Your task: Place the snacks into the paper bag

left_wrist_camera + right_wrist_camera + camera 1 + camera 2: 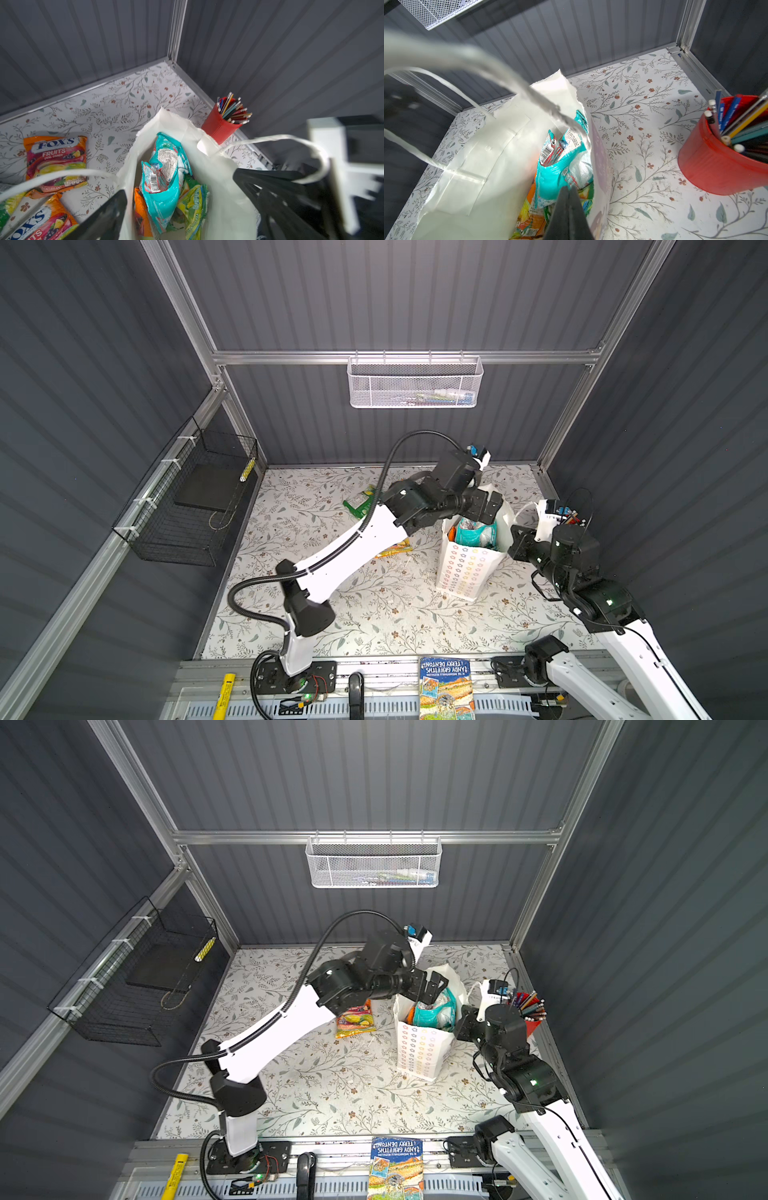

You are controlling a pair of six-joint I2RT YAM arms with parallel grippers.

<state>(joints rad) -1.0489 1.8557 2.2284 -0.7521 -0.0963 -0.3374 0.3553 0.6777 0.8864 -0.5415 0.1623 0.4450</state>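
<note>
Hovering left pincer (487,506): is hanging wide and empty right over the mouth of the paper bag (465,568).
Teal packet (164,176): is lying directly beneath that pincer, inside the bag, on a green-yellow packet (193,207) and an orange packet (141,209).
Right pincer (566,190): is sitting closed at the bag's rim, across from the left one. I cannot tell whether it is pinching paper.
FOX'S packet (56,160): is lying on the surface (374,614) just beside the left pincer, outside the bag, with a second FOX'S packet (41,222) next to it.
Green packet (359,504): is lying farther from the pincer, behind the left arm.
Progress: is looking partway through, with at least three snacks bagged and at least three waiting outside.
</note>
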